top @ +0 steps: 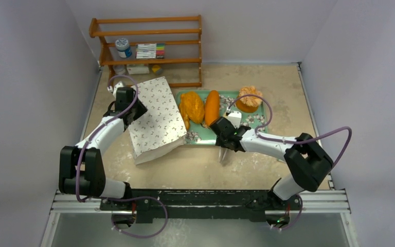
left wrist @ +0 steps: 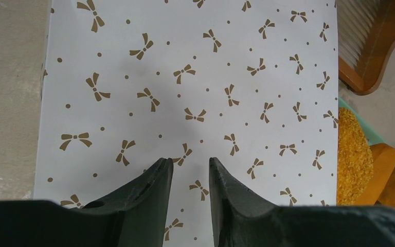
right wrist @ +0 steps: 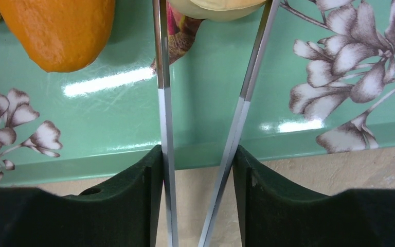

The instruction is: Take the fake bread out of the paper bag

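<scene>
Landmark: green tray [top: 254, 119].
- On the tray: lumpy loaf [top: 192, 108], smooth loaf [top: 212, 106], and ruffled pastry [top: 249, 96] at the far-right corner. All three are out of the bag.
- Paper bag [top: 157, 116] lies flat on the counter [top: 277, 87] against the tray's left rim. Its long axis runs far-to-near, with the near end angled toward the tray. Contents hidden.
- Left pincer [left wrist: 189, 162] is over the bag's far-left part, narrowly parted with nothing between. Contact with the paper can't be resolved.
- Right pincer [right wrist: 198, 152] is at the tray's near rim, clamped on metal tongs [right wrist: 163, 103]. The tips flank a pale piece [right wrist: 216, 6], cropped and unidentified.

Judgement: the left arm is nearer the bag. Reaching anything left inside would go along its long axis.
</scene>
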Motion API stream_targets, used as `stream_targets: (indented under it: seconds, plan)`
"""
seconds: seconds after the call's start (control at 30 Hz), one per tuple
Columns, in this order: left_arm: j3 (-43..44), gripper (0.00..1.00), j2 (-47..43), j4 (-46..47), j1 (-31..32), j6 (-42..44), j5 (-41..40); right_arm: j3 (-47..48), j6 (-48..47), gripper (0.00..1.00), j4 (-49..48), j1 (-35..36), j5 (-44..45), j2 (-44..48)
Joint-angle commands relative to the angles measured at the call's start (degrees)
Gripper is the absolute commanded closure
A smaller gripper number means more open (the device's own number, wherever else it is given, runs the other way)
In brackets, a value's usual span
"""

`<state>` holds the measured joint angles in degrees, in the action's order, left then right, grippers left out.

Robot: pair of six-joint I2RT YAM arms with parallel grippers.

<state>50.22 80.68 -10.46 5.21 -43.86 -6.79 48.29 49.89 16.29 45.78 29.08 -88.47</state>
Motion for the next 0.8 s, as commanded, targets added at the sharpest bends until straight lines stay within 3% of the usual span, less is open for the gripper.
stream_targets:
  seconds: [0.0, 0.27, 0.77]
  plan:
    - [-0.3, 0.68, 0.0, 3.0, -0.6, 0.3, 0.8, -0.3, 1.7, 0.53, 2.2, 0.0, 3.5, 4.9]
    - [-0.1, 0.68, 0.2, 3.0, -0.7, 0.6, 0.5, -0.5, 2.5, 0.48, 6.4, 0.4, 1.6, 12.3]
    - [0.0, 0.68, 0.4, 3.1, -0.9, 0.3, 1.1, -1.5, 3.5, 0.41, 6.5, 0.4, -1.4, 13.2]
